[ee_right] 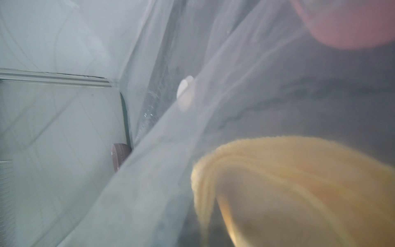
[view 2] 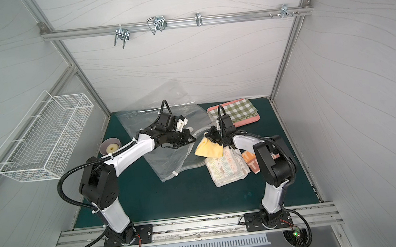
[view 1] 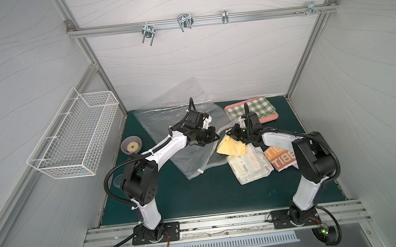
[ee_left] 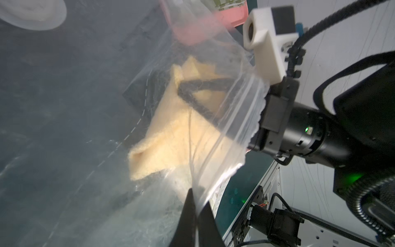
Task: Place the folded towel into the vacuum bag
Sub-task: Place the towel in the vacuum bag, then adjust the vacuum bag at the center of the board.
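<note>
Top views: the right pincer is clamped on the folded towel (yellow), holding it off the tabletop above a stack of patterned towels. The vacuum bag lies just left of it, its long axis running far-left from the slider clip. The left pincer is closed on the bag's raised lip, so insertion should run leftward and far. The pink tray sits far right, out of the path.

Left wrist view: the left pincer pinches the plastic edge. Through the film, the right pincer grips the towel.

Right wrist view: the towel appears behind hazy film, with the valve ahead (insertion depth cannot be told). Probable obstruction: slack film folding across the mouth.
</note>
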`<state>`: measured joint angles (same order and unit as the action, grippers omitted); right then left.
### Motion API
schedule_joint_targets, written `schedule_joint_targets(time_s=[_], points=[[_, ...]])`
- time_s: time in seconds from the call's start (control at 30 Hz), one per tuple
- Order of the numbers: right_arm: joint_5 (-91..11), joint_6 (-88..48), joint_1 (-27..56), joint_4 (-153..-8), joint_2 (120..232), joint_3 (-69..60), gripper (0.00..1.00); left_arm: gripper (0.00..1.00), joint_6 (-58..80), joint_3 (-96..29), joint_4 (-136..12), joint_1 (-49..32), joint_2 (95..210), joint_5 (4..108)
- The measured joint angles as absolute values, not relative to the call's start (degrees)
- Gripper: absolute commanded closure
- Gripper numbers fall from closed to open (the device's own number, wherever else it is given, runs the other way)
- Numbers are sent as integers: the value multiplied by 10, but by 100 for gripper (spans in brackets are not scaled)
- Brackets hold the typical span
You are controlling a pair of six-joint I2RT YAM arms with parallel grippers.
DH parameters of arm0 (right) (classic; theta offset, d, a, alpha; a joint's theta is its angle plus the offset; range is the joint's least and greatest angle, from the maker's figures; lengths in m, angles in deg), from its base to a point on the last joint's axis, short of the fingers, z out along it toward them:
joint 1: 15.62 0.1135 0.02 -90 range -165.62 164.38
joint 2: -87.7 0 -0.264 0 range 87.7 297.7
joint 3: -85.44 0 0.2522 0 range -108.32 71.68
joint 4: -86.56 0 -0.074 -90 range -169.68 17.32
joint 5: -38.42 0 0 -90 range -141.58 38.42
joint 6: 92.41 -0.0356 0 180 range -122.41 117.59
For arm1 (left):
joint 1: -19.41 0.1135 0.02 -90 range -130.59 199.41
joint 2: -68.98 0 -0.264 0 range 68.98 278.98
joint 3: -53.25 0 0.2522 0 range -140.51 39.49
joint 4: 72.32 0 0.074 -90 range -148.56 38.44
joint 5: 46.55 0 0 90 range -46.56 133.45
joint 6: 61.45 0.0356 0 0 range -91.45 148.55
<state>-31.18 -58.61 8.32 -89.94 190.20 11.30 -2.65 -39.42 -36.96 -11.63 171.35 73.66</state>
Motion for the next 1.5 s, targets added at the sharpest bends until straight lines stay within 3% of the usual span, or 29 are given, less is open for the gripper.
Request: schedule_joint_targets(time_s=[0.17, 0.33, 0.43, 0.73, 0.97, 1.43, 1.5], points=[[-261, -641, 81, -995, 1946, 101, 80, 100, -25, -394, -369, -122, 1731, 736], [-212, -672, 74, -1041, 1972, 101, 34, 100, -21, -394, -378, -121, 1736, 736], [-189, -669, 62, -1049, 1971, 109, 28, 100, -21, -394, -389, -121, 1736, 735], [-169, -514, 23, -850, 1833, 130, 33, 100, -19, -394, -382, -121, 1737, 718], [-229, -402, -4, -695, 1746, 125, 41, 100, -15, -402, -371, -121, 1744, 713], [-359, -337, -9, -614, 1867, 28, 53, 100, -6, -414, -358, -121, 1744, 713], [-364, -334, -9, -618, 1891, 1, 60, 100, -5, -414, -357, -121, 1743, 713]])
